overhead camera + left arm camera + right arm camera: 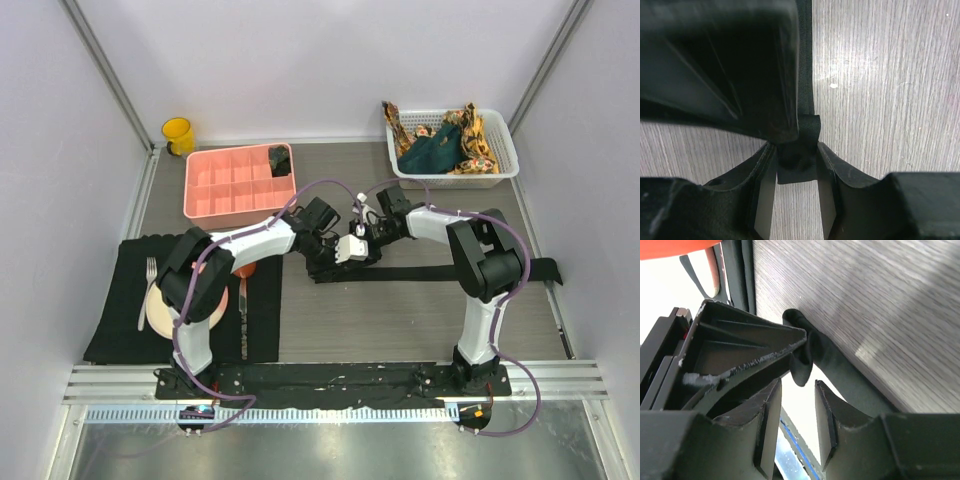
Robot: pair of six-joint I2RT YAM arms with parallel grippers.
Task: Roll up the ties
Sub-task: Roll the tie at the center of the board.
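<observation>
black tie (430, 272), a narrow soft fabric strip, lies flat from the wood-grain desk's (400, 330) middle to its right edge. left gripper (796, 152) stands part open around its folded end; right gripper (797, 390) stands released beside it.

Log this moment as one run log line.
left gripper: part open around black tie at its folded end | right gripper: open at that end | rest of tie: flat on table | another tie: rolled in pink tray

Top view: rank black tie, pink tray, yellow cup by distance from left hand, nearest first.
1. black tie: end between the left hand's part-open fingers, the rest running right.
2. pink tray: behind the hand, to the left.
3. yellow cup: far-left back corner.
</observation>
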